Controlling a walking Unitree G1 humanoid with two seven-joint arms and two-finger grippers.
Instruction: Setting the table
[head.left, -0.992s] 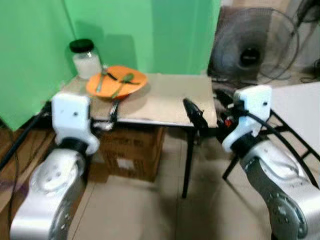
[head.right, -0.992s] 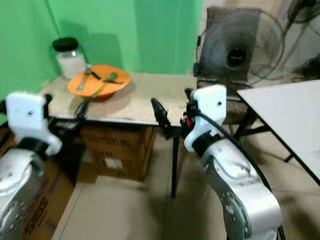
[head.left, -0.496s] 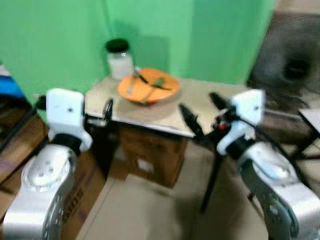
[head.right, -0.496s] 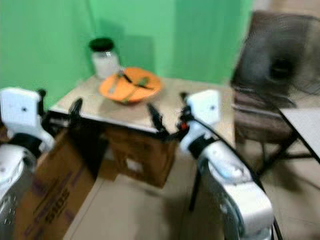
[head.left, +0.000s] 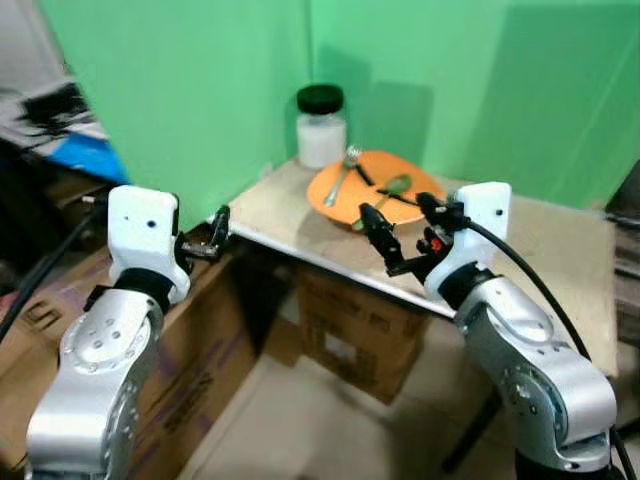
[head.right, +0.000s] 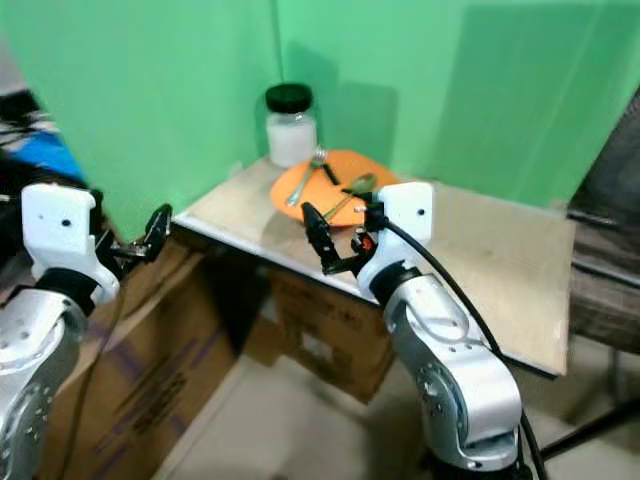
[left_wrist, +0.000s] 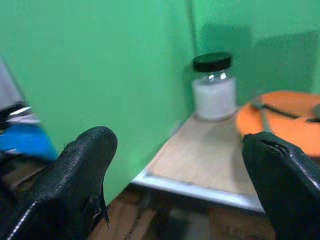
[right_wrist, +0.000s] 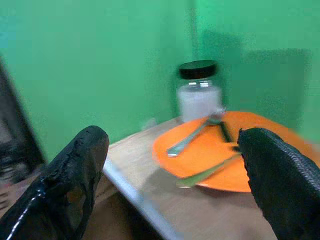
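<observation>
Two grippers are raised before a small table (head.left: 300, 225) set in a green-walled corner, and neither holds anything. The right gripper (head.left: 398, 232) hovers at the table's near edge, its black fingers spread apart, just short of the orange plate (head.left: 375, 187). The left gripper (head.left: 219, 229) hangs off the table's left corner, and its fingers stand wide apart in the left wrist view. On the plate lie a fork (head.left: 340, 178) and a green-toned spoon (head.left: 386, 190) (a dark-handled third piece sits between them, too small to name). Behind the plate, touching or nearly touching its rim, stands a glass jar (head.left: 321, 127) with a black lid and white contents. Cardboard boxes (head.left: 355, 325) sit under the table.

The step in hand appears to be the approach: the robot faces the plate, but nothing is grasped yet. The next move likely calls for the right gripper to reach forward over the plate's rim and close on either the rim itself or one utensil's handle, keeping low enough to catch the thin metal without tipping the plate.
</observation>
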